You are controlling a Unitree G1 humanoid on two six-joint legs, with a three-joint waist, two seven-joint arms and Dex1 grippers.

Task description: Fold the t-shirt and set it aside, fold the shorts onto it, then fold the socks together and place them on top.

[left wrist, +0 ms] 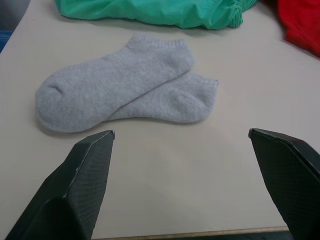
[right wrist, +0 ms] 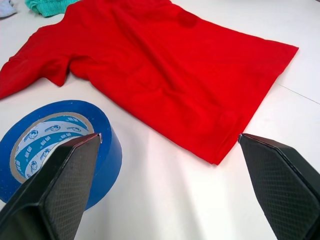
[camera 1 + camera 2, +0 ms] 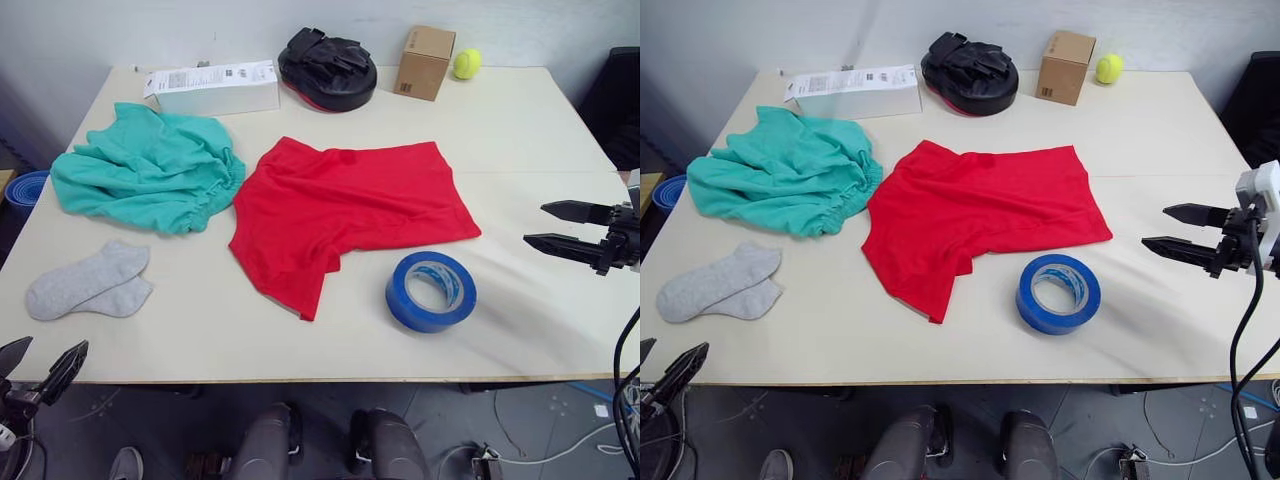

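Observation:
The red t-shirt lies partly folded on the middle of the table, one sleeve pointing toward the front edge. To its left the teal shorts sit bunched up. Two grey socks lie overlapped near the front left; they also appear in the left wrist view. My left gripper hangs open above the table's front left edge, short of the socks. My right gripper is open over the right side of the table, empty, to the right of the t-shirt.
A blue tape roll stands in front of the t-shirt, close to my right gripper. At the back stand a white box, a black padded mitt, a cardboard box and a tennis ball.

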